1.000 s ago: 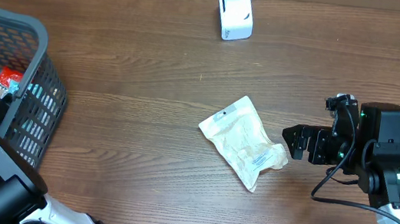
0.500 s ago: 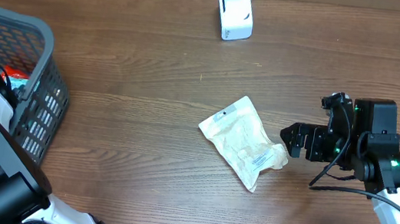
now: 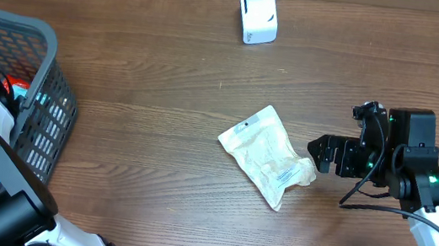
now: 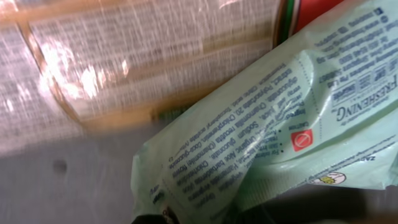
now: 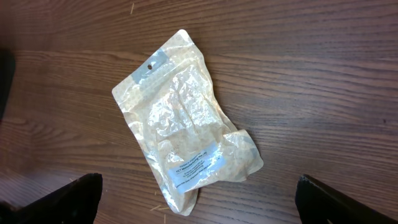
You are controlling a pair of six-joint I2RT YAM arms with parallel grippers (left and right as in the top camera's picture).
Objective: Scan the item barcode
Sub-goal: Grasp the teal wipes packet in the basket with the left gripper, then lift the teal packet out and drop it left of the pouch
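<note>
Overhead: left arm down inside basket point(image 3: 46, 49) at left edge of table point(image 3: 134, 129); gripper hard to pick out behind the mesh, red item point(image 3: 14, 83) just beside it. Left wrist: left gripper point(image 4: 199, 218) closed, dark fingertips barely in at bottom of frame, pinched on a crumpled fold of green pack point(image 4: 280, 124). Pack face up toward camera, fine ingredient print, "FRESHENING" and a small red square mark readable; barcode position cannot be told from this angle. Pack lying over a clear pack point(image 4: 124, 56) with printed text, red item peeking in at top right, grey basket floor at lower left. Right gripper point(image 3: 324, 154) wide open, gripping nothing — low over table, jaws aimed left at pouch point(image 3: 266, 155). Right wrist: both fingertips at bottom corners of frame, pouch ahead and between them, apart from both. Pouch flat on table about mid-width, crinkled beige film, hang-hole end toward far left, white label near the end closer to gripper, label up. Scanner point(image 3: 257, 15) white, upright at far edge of table, well apart from pouch, basket and both grippers. Green pack inside basket, not near scanner.
</note>
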